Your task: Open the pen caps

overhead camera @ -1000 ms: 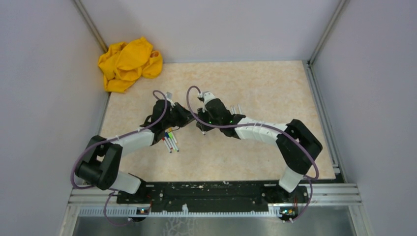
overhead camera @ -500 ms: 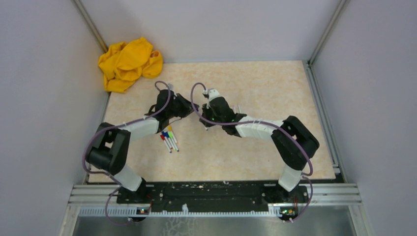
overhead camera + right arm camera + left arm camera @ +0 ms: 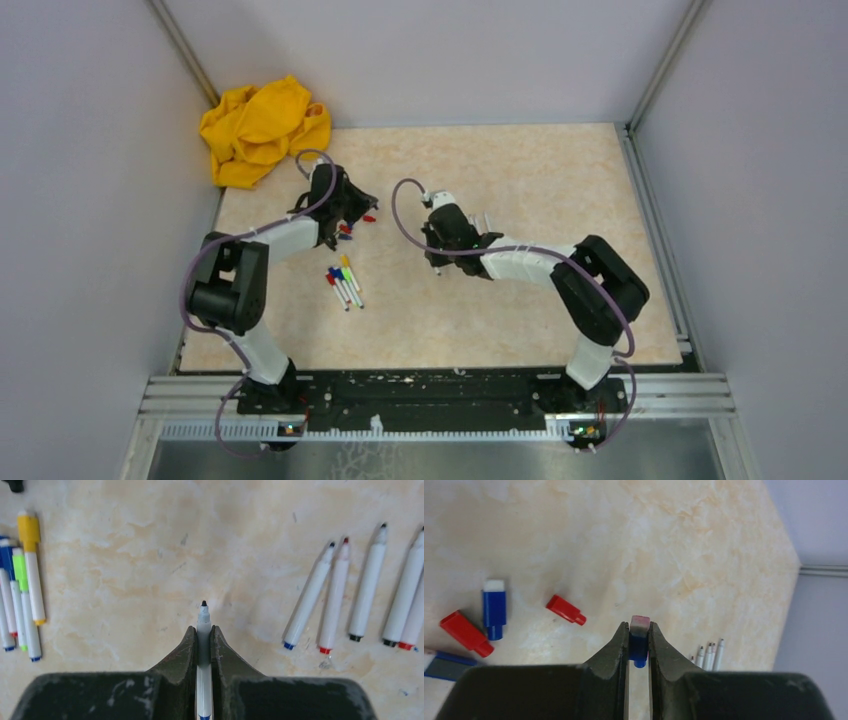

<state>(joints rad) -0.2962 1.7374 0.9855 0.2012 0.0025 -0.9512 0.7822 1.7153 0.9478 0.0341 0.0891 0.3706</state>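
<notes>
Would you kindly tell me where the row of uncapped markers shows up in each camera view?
Top external: the row of uncapped markers lies just right of centre, partly hidden by the right arm.
Left wrist: the row sits low right, only tip ends showing.
Right wrist: the row fans across the right side.
Shared landmark: the mottled beige table beneath them in all three.

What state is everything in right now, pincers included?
Left pincer: shut on a blue cap.
Right pincer: shut on an uncapped marker.
Loose caps: off their markers, lying flat.
Marker row: uncapped, lying flat.
Marker cluster: capped.
Yellow cloth: crumpled.
</notes>
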